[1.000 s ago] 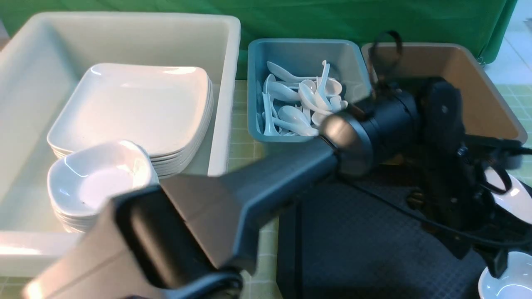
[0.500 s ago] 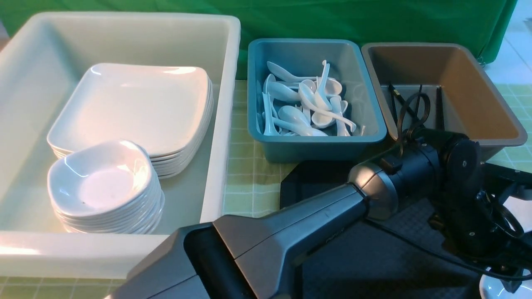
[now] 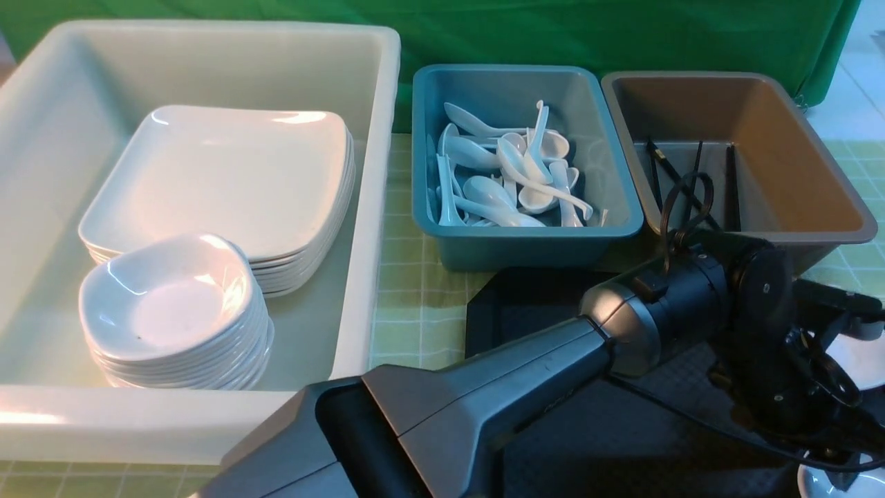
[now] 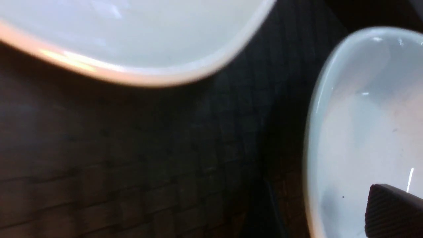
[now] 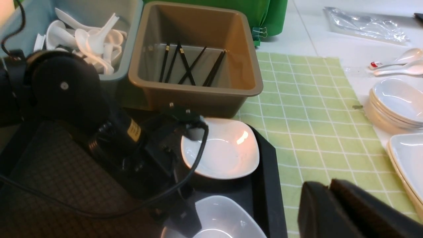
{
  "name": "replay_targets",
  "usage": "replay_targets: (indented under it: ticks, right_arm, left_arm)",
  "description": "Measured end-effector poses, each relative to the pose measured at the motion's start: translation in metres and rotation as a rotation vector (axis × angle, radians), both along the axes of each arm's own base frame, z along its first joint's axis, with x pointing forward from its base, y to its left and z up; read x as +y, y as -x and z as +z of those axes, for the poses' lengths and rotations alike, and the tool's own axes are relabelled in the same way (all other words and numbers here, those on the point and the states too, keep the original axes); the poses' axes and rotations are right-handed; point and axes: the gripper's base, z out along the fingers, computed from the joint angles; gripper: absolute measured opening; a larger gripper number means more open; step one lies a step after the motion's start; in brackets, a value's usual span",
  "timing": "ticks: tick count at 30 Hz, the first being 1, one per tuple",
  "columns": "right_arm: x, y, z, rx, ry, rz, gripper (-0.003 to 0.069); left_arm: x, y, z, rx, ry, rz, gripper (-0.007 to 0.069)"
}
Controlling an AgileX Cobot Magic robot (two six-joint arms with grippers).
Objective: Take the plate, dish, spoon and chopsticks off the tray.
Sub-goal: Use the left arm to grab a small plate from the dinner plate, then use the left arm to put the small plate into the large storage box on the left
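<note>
Two white dishes sit on the black tray [image 3: 650, 449], both along its right-hand edge. The far dish [image 5: 224, 152] is at about 3 o'clock, just in front of the brown tub [image 5: 198, 96]. The near dish [image 5: 228, 218] is at about 5 o'clock, with bare tray between the two. Both lie flat, hollow side up; being squarish with rounded corners, neither shows a clear long axis.

The left arm [image 3: 484, 387] reaches across the tray from 7 o'clock. The left gripper [image 5: 180, 215] is low at the near dish, with one ridged fingertip pad [image 4: 393, 211] over the bowl's inside. That claw is part open. The right gripper [image 5: 327, 188] hangs beyond the tray's right edge over the green checked mat [image 5: 307, 109], its fingers pressed together on nothing.

Three tubs line the far side:
- The brown tub, at 1 o'clock, holds about six black chopsticks [image 5: 185, 66]. Their long axes run roughly 6 to 12 o'clock, and some are crossed.
- The teal tub [image 3: 525, 249], at 12 o'clock, holds a heap of white spoons [image 3: 508, 173]. Their handles point every way and they are too tangled to count.
- The white tub [image 3: 373, 138], at 10 o'clock, holds one stack of plates [image 3: 228, 173] and one stack of small dishes [image 3: 173, 311].
</note>
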Motion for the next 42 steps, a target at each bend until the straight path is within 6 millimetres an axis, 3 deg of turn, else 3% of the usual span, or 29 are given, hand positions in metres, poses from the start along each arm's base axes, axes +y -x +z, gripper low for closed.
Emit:
replay_targets:
  ticks: [7,11,14,17,19,21,24,26,27,29,30,32,33,35,37,38,39,41,42]
  right_arm:
    - [0.000,0.000,0.000,0.000,0.001,0.000,0.0050]
    - [0.000,0.000,0.000,0.000,0.001,0.000,0.0053]
    - [0.000,0.000,0.000,0.000,0.001,0.000,0.0057]
    - [0.000,0.000,0.000,0.000,0.001,0.000,0.0062]
    - [0.000,0.000,0.000,-0.001,0.002,0.001,0.0066]
    - [0.000,0.000,0.000,-0.002,0.003,0.001,0.0069]
    - [0.000,0.000,0.000,-0.004,0.005,0.002,0.0070]
    - [0.000,0.000,0.001,-0.006,0.005,0.003,0.0071]
    - [0.000,0.000,0.001,-0.007,0.005,0.003,0.0071]
    - [0.000,0.000,0.001,-0.011,0.006,0.002,0.0072]
    - [0.000,0.000,0.001,-0.015,0.006,0.003,0.0074]
    - [0.000,-0.001,0.003,-0.030,0.007,0.003,0.0076]
    - [0.000,-0.001,0.003,-0.031,0.007,0.003,0.0077]
    - [0.000,-0.001,0.003,-0.038,0.007,0.004,0.0082]
    - [0.000,-0.001,0.003,-0.039,0.007,0.004,0.0085]
    - [0.000,-0.001,0.003,-0.039,0.008,0.003,0.0085]
    - [0.000,-0.001,0.004,-0.041,0.008,0.003,0.0087]
    - [0.000,-0.001,0.004,-0.046,0.008,0.004,0.0090]
    - [0.000,-0.001,0.004,-0.046,0.008,0.004,0.0092]
  left_arm:
    - [-0.004,0.003,-0.008,0.077,0.038,0.014,0.0310]
    - [-0.003,0.005,-0.013,0.127,0.011,0.045,0.0095]
    - [0.000,0.000,-0.012,0.146,0.010,0.072,0.0032]
    - [0.011,-0.010,-0.003,0.181,-0.014,0.084,0.0010]
    - [0.025,-0.024,0.014,0.162,-0.036,0.090,0.0004]
    - [0.044,-0.043,0.046,0.110,-0.019,0.123,0.0004]
    - [0.085,-0.075,0.123,-0.016,0.107,0.210,0.0004]
    - [0.126,-0.091,0.185,-0.110,0.211,0.285,0.0004]
    - [0.159,-0.097,0.226,-0.174,0.274,0.340,0.0004]
    - [0.211,-0.099,0.281,-0.258,0.355,0.432,0.0004]
    - [0.227,-0.098,0.296,-0.281,0.374,0.461,0.0004]
    - [0.285,-0.090,0.337,-0.336,0.406,0.567,0.0004]
    - [0.290,-0.087,0.343,-0.348,0.413,0.573,0.0004]
    - [0.328,-0.079,0.347,-0.317,0.352,0.654,0.0004]
    - [0.360,-0.063,0.337,-0.273,0.254,0.729,0.0004]
    - [0.360,-0.063,0.337,-0.273,0.253,0.728,0.0004]
    - [0.384,-0.055,0.311,-0.220,0.127,0.795,0.0004]
    - [0.417,-0.039,0.285,-0.184,-0.019,0.881,0.0004]
    - [0.421,-0.034,0.286,-0.188,-0.027,0.893,0.0004]
